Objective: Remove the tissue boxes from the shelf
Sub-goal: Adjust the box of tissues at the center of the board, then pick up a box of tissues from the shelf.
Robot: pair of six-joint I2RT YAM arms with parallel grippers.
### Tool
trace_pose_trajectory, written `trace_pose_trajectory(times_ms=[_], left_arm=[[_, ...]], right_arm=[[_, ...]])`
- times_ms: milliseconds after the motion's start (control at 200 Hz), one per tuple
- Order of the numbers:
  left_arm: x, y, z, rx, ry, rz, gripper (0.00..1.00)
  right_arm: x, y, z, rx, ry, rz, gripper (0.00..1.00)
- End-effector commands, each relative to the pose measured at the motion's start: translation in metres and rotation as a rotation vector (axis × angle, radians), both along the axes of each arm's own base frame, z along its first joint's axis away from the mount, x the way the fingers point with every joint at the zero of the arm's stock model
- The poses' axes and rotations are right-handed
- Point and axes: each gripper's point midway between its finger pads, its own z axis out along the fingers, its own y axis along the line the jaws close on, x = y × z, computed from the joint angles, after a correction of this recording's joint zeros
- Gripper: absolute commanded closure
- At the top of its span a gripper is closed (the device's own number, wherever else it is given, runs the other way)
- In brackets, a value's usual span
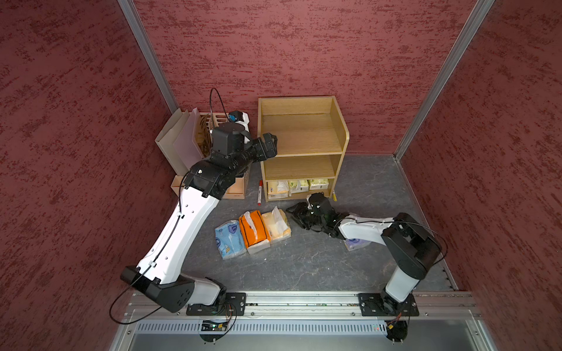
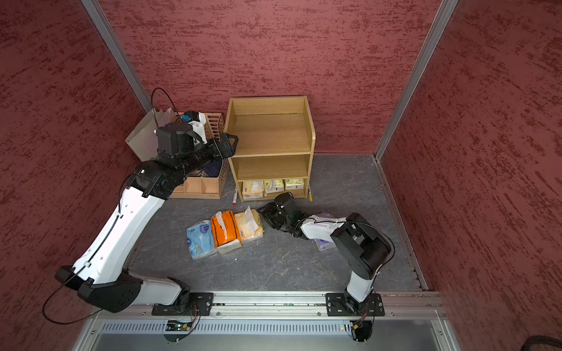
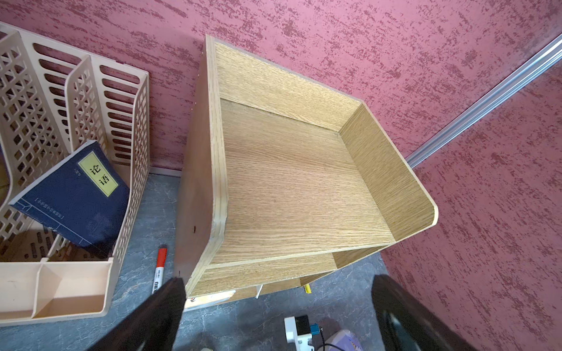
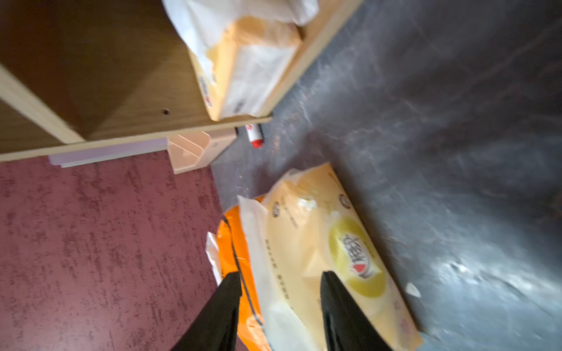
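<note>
In both top views the shelf (image 1: 341, 130) stands at frame centre against the back wall, its upper two tiers bare. The bottom tier holds three packs side by side: a cream pack (image 1: 277, 188), a green pack (image 1: 298, 185) and a second green pack (image 1: 318, 183). Below the shelf in frame, on the floor, a blue pack (image 1: 229, 238), an orange pack (image 1: 254, 231) and a yellow pack (image 1: 276, 226) lie touching in a row. A lilac pack (image 1: 357, 244) shows at lower right, partly under the right arm. The left gripper (image 1: 270, 142) hangs at the top tier's left edge. The left wrist view shows its fingers (image 3: 164, 310) spread wide with nothing between them. The right gripper (image 1: 296, 214) sits low just right of the yellow pack, fingers parted. The blurred right wrist view shows no grip on it.
</note>
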Motion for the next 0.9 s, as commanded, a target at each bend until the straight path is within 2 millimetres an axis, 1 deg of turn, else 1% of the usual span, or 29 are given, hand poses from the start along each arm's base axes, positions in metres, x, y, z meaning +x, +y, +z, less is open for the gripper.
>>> trace_pose_trajectory(times_ms=[0, 80, 195, 215, 296, 366, 411, 501, 626, 787, 897], left_arm=[[0.009, 0.007, 0.009, -0.094, 0.015, -0.046, 0.0], [0.015, 0.015, 0.011, -0.117, 0.016, -0.038, 0.0], [0.014, 0.021, 0.011, -0.076, 0.005, -0.025, 0.0], [0.014, 0.022, 0.011, -0.074, 0.006, -0.023, 0.0], [0.015, 0.02, 0.006, -0.074, 0.012, -0.036, 0.0], [0.017, 0.017, 0.001, -0.08, 0.023, -0.051, 0.0], [0.019, 0.015, 0.0, -0.085, 0.027, -0.061, 0.0], [0.022, 0.01, -0.002, -0.091, 0.031, -0.081, 0.0], [0.026, 0.007, -0.005, -0.091, 0.036, -0.085, 0.0], [0.029, 0.005, -0.01, -0.09, 0.048, -0.094, 0.0], [0.029, 0.004, -0.01, -0.094, 0.05, -0.098, 0.0]], right_arm=[[0.03, 0.002, 0.031, 0.031, -0.119, -0.096, 0.56], [0.041, 0.007, 0.026, 0.02, -0.122, -0.111, 0.56], [0.058, 0.011, 0.017, 0.036, -0.13, -0.164, 0.57], [0.061, 0.012, 0.019, 0.05, -0.143, -0.173, 0.57], [0.071, 0.014, 0.013, 0.075, -0.155, -0.212, 0.58], [0.077, 0.01, 0.006, 0.087, -0.15, -0.255, 0.57], [0.08, 0.008, 0.002, 0.091, -0.154, -0.278, 0.57], [0.086, 0.006, 0.0, 0.103, -0.177, -0.309, 0.55], [0.093, 0.009, -0.002, 0.105, -0.191, -0.315, 0.51], [0.096, 0.003, -0.017, 0.068, -0.171, -0.334, 0.51], [0.102, 0.0, -0.021, 0.077, -0.177, -0.342, 0.51]])
